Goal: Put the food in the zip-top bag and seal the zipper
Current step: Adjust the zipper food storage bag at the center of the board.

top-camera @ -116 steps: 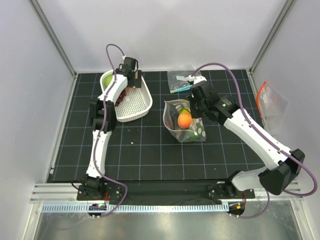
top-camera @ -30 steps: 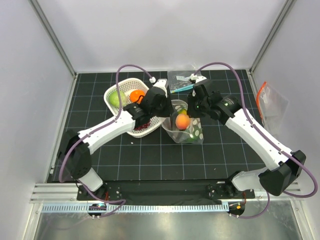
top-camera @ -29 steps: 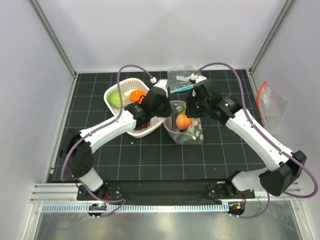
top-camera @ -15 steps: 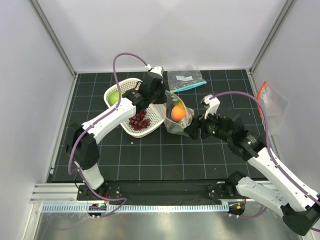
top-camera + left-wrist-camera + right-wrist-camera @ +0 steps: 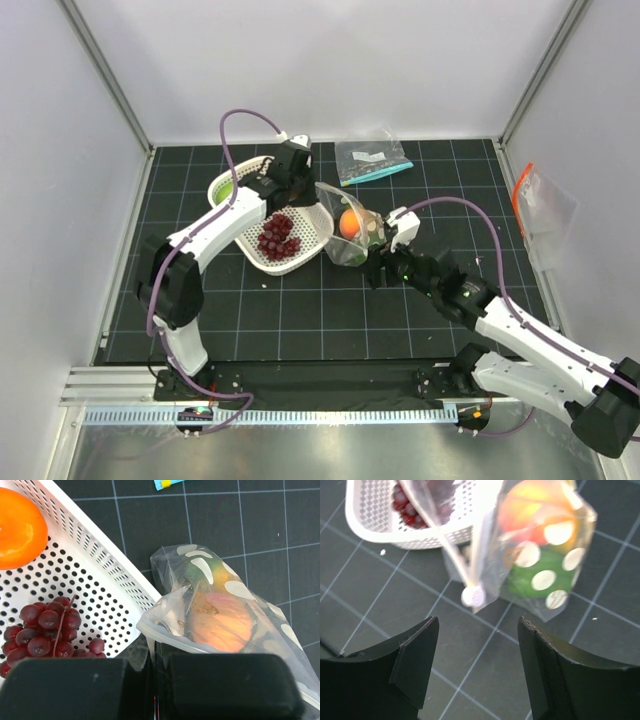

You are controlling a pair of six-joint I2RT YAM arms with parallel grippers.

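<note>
The zip-top bag point(image 5: 352, 240) hangs tilted beside the white basket, holding an orange-yellow fruit point(image 5: 349, 223) and a dark green one point(image 5: 535, 580). My left gripper point(image 5: 309, 189) is shut on the bag's mouth edge; in the left wrist view the zipper point(image 5: 167, 639) runs straight into the closed jaws. My right gripper point(image 5: 477, 645) stands open just in front of the bag with nothing between its fingers. A white slider point(image 5: 472, 596) dangles at the strip's end. Purple grapes point(image 5: 278, 232), an orange fruit point(image 5: 17, 530) and a pale green fruit point(image 5: 226, 186) lie in the basket.
The white perforated basket point(image 5: 305, 225) sits left of the bag, touching it. A small clear bag with a teal strip point(image 5: 372, 160) lies at the back. Another clear bag with an orange strip point(image 5: 540, 205) leans on the right wall.
My left gripper shut on the bag's mouth and drew it up toward the basket. My right gripper let go of the bag, opened, and moved a little to just in front of it.
</note>
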